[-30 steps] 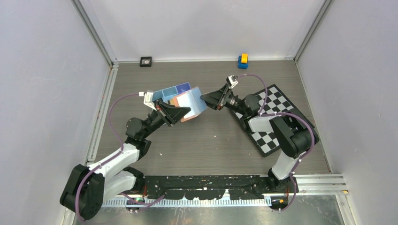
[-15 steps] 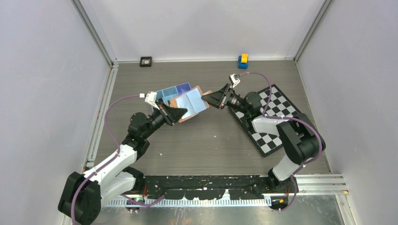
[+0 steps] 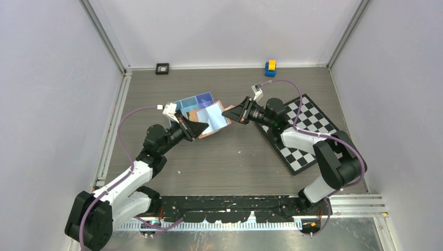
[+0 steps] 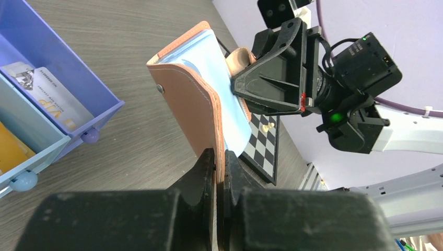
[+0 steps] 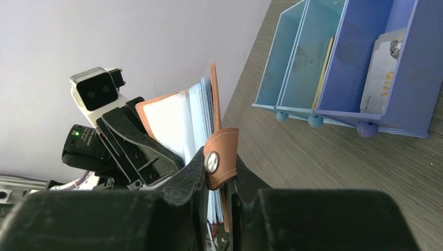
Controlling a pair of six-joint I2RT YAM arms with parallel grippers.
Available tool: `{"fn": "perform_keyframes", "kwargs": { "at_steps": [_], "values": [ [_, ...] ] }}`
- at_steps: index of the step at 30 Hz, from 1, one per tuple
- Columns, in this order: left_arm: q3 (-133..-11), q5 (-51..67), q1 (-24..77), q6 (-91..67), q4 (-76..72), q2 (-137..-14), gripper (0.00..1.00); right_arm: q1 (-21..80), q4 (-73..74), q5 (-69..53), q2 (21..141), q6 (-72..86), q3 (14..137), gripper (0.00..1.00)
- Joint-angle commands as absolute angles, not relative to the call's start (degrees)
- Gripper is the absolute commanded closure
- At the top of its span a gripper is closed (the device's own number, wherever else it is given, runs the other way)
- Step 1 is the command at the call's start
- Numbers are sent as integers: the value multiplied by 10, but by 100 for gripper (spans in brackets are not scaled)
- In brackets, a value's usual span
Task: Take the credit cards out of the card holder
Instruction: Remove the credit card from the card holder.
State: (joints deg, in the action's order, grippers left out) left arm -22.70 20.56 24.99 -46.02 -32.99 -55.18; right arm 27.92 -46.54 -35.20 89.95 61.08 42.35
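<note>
Was a robotics lab cell, pale walls (image 3: pixel 224 31) boxed the grey worktop (image 3: pixel 230 157), aluminium rail (image 3: pixel 103 36) at 6 o'clock, checkered board (image 3: pixel 316 117) at 3 o'clock.

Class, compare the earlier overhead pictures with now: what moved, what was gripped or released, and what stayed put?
The right gripper, open beside the card holder a second ago, has closed on its snap tab. The card holder itself has tipped flatter. The left gripper stays clamped on its cover; the blue tray and checkered board have not moved.
</note>
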Motion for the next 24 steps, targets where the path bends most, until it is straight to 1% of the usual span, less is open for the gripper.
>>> {"fn": "perform_keyframes", "kwargs": {
  "at_steps": [1, 4, 5, 7, 8, 9, 11, 13, 17, 20, 24],
  "values": [
    [-258, 208, 250, -448, -351, -553, 100, 299, -403, -353, 874, 547, 459, 85],
    [-267, 212, 250, -444, -336, -567, 99, 317, -344, -350, 870, 508, 479, 88],
    [-272, 211, 250, -442, -327, -571, 94, 324, -331, -346, 867, 494, 483, 90],
    [-284, 201, 250, -438, -296, -583, 75, 333, -320, -336, 861, 482, 485, 96],
    [-288, 195, 250, -437, -278, -587, 62, 334, -323, -332, 857, 481, 479, 99],
    [-290, 191, 250, -437, -271, -592, 53, 334, -332, -328, 852, 483, 474, 99],
    [-289, 188, 250, -445, -269, -601, 37, 334, -354, -325, 844, 493, 463, 99],
    [-289, 191, 250, -454, -276, -610, 27, 339, -366, -328, 841, 494, 460, 100],
    [-287, 189, 250, -465, -279, -618, 12, 354, -358, -325, 837, 475, 463, 100],
    [-286, 180, 250, -471, -276, -620, 3, 365, -351, -324, 833, 458, 465, 99],
    [-280, 166, 250, -474, -272, -613, 1, 376, -350, -321, 830, 445, 463, 99]
  ]
}}
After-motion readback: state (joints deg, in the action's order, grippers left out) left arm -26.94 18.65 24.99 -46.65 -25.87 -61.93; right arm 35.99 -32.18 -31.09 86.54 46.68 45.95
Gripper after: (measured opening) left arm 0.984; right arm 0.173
